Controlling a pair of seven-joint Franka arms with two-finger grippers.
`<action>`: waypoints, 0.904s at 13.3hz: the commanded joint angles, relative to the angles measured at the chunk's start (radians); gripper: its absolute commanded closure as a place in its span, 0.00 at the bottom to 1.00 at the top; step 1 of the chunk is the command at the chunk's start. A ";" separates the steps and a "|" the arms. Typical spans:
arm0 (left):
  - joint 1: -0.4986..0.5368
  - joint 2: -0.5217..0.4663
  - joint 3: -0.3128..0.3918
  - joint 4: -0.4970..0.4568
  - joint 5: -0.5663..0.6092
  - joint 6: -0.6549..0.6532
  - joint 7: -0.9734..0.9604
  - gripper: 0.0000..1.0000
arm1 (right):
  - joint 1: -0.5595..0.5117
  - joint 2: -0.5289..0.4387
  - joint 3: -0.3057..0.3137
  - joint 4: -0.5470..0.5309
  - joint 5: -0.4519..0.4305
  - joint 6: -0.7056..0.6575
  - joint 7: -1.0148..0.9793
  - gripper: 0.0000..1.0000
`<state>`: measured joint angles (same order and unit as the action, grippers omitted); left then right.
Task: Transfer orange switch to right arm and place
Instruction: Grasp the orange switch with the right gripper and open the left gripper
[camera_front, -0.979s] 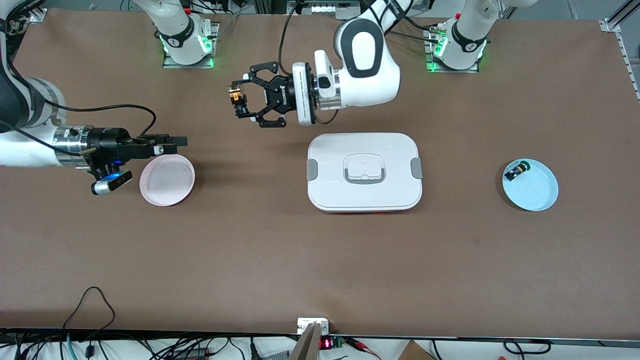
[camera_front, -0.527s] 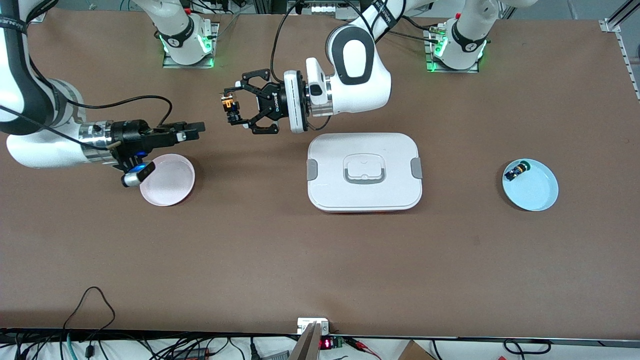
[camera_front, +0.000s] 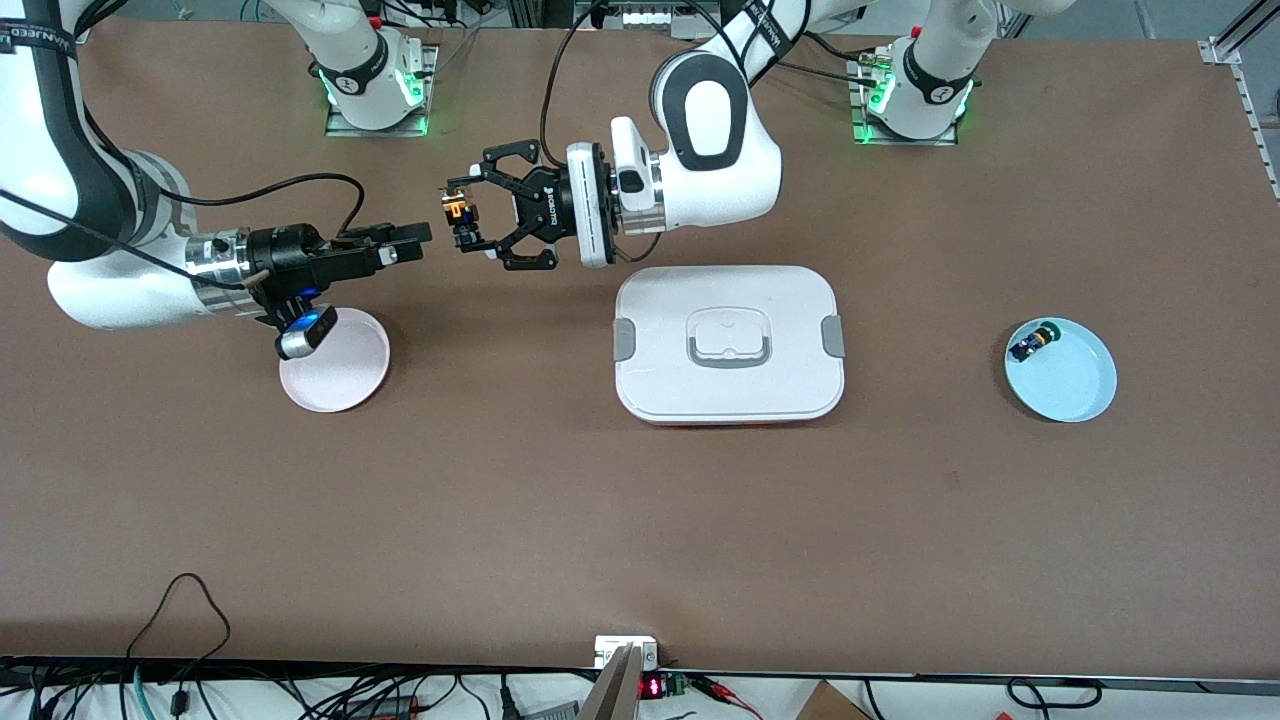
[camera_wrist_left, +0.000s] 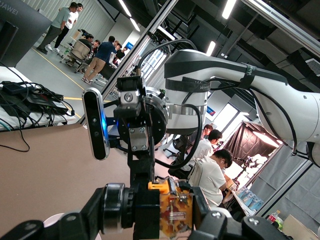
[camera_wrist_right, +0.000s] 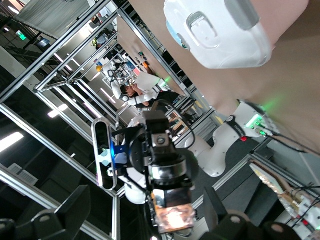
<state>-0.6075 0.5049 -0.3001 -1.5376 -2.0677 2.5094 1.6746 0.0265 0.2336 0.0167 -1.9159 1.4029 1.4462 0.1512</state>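
Observation:
My left gripper (camera_front: 462, 213), the wide black linkage one, is shut on the orange switch (camera_front: 455, 211) and holds it up in the air above the bare table, between the pink dish (camera_front: 340, 372) and the white box. In the left wrist view the switch (camera_wrist_left: 176, 212) lies crosswise between the fingers (camera_wrist_left: 227, 226). My right gripper (camera_front: 424, 238), with slim black fingers, is open and points at the switch from close by, a small gap apart. In the right wrist view the switch (camera_wrist_right: 172, 216) shows straight ahead between the spread fingers (camera_wrist_right: 70, 210).
A white lidded box (camera_front: 728, 342) sits mid-table. A light blue plate (camera_front: 1075, 385) toward the left arm's end holds a blue-black switch with a green cap (camera_front: 1031, 343). The right wrist's camera hangs over the pink dish's rim.
My right gripper has moved toward the held switch, from beside the pink dish to just short of it. My left gripper shifted slightly toward it, then held still.

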 joint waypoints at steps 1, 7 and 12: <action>-0.018 0.014 0.015 0.034 -0.029 0.016 0.005 0.99 | 0.016 -0.033 -0.003 -0.029 0.033 -0.003 0.034 0.00; -0.018 0.015 0.015 0.034 -0.029 0.014 0.007 0.99 | 0.041 -0.020 -0.003 -0.048 0.067 0.008 0.033 0.00; -0.018 0.015 0.016 0.034 -0.029 0.014 0.008 0.99 | 0.049 -0.004 -0.003 -0.051 0.096 0.006 0.033 0.00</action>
<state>-0.6076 0.5059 -0.2969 -1.5373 -2.0677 2.5102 1.6746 0.0677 0.2332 0.0169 -1.9545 1.4696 1.4463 0.1706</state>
